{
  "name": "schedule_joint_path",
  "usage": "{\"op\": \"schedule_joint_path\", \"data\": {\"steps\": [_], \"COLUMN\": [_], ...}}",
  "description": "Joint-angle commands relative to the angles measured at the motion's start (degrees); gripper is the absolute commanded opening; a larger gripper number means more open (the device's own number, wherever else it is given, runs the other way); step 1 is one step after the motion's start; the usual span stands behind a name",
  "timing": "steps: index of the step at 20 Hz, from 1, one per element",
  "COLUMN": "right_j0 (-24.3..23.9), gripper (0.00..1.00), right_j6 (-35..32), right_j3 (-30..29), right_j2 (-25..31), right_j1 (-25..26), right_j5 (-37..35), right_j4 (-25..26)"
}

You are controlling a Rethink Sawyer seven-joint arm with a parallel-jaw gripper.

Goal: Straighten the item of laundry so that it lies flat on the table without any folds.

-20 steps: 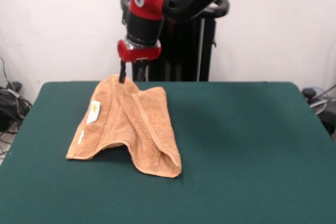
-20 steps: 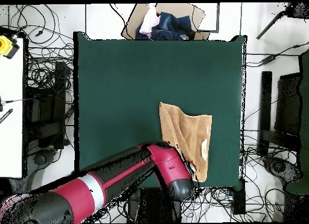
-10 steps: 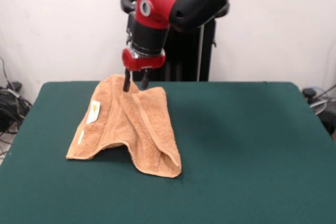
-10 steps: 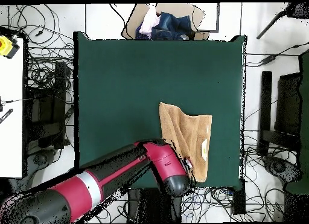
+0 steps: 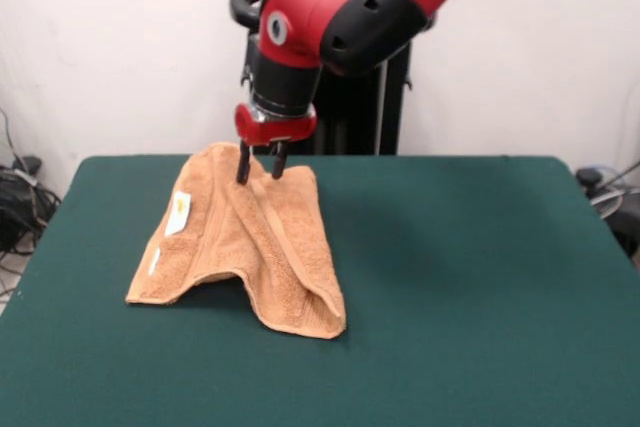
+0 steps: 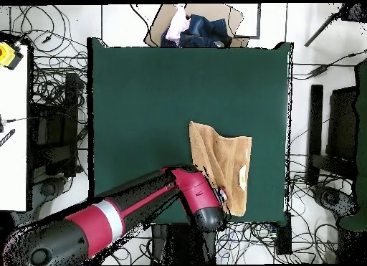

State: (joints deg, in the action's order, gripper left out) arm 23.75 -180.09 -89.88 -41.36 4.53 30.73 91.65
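The orange-tan towel (image 5: 250, 237) lies crumpled on the left part of the green table (image 5: 460, 277), near the robot's side. It is folded over itself, with a raised hump and a band stripe running along it. Its white tag (image 5: 179, 213) faces up on the left. My gripper (image 5: 260, 171) hangs open over the towel's far end, with its two dark fingertips (image 5: 243, 172) at the cloth and nothing held. In the overhead view the towel (image 6: 222, 163) lies at the table's (image 6: 158, 98) right near edge, and the arm (image 6: 143, 213) hides the gripper.
The black pedestal (image 5: 350, 97) stands behind the table. An open cardboard box with clothes (image 6: 195, 28) sits past the table's far edge in the overhead view. Cables lie on the floor all around the table.
The gripper has moved a little right and down onto the towel's far end. Both fingers show apart, as they did earlier. The towel has not moved.
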Motion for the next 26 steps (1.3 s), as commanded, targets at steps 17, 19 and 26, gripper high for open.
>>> {"op": "schedule_joint_path", "data": {"steps": [17, 19, 26], "right_j0": [-2.5, -2.5, -1.5], "gripper": [1.0, 1.0, 1.0], "right_j6": [-11.2, -11.1, -12.3], "right_j3": [10.6, 10.5, 11.4], "right_j2": [12.3, 12.3, 11.7], "right_j1": [5.4, 5.4, 6.8], "right_j5": [-6.7, -6.9, -7.6], "right_j4": [-5.4, -5.6, -4.6]}}
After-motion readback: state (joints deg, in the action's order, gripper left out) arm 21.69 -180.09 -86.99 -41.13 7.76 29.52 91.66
